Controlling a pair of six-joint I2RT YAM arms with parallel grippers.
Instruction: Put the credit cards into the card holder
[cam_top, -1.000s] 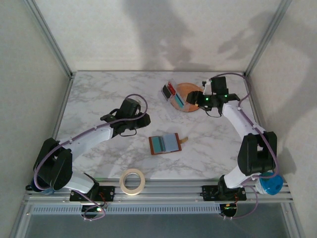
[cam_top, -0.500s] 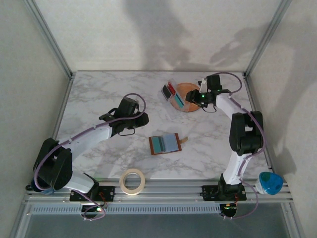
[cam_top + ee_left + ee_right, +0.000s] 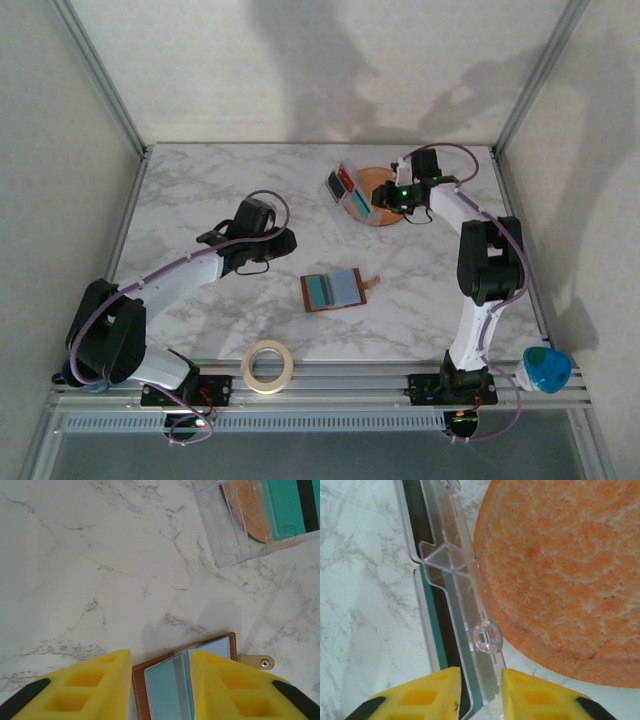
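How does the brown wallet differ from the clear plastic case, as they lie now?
The wallet is brown and opaque; the clear case is see-through. The wallet lies open on the bare marble table near the middle; the clear case lies at the far side, overlapping the orange plate. Both hold cards.

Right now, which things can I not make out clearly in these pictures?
- card holder: left wrist view, bottom edge and left gripper cut off its lower part.
- right gripper: right wrist view, bottom edge hides whether it pinches the clear sleeve.
- credit cards: top view, too small to count.
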